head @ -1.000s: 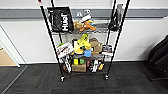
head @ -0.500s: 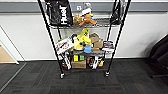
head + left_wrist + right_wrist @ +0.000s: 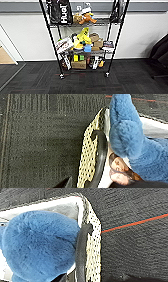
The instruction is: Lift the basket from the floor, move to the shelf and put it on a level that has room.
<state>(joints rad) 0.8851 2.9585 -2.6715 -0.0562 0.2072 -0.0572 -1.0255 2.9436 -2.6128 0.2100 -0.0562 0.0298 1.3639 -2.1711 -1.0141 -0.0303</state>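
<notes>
Not yet lifted, the basket (image 3: 93,250) with a blue plush toy (image 3: 37,243) stands on the floor (image 3: 37,144); shelf (image 3: 83,37) ahead, placing remains; finger state unclear.

Clutter and a plush toy
A black bag (image 3: 60,11), an orange toy (image 3: 86,17), a yellow toy (image 3: 83,37) and a cardboard box (image 3: 78,64) sit together; a blue plush toy (image 3: 37,245) lies apart.

A black bag (image 3: 60,11) on the shelf (image 3: 83,37) reads "Huel".
</notes>
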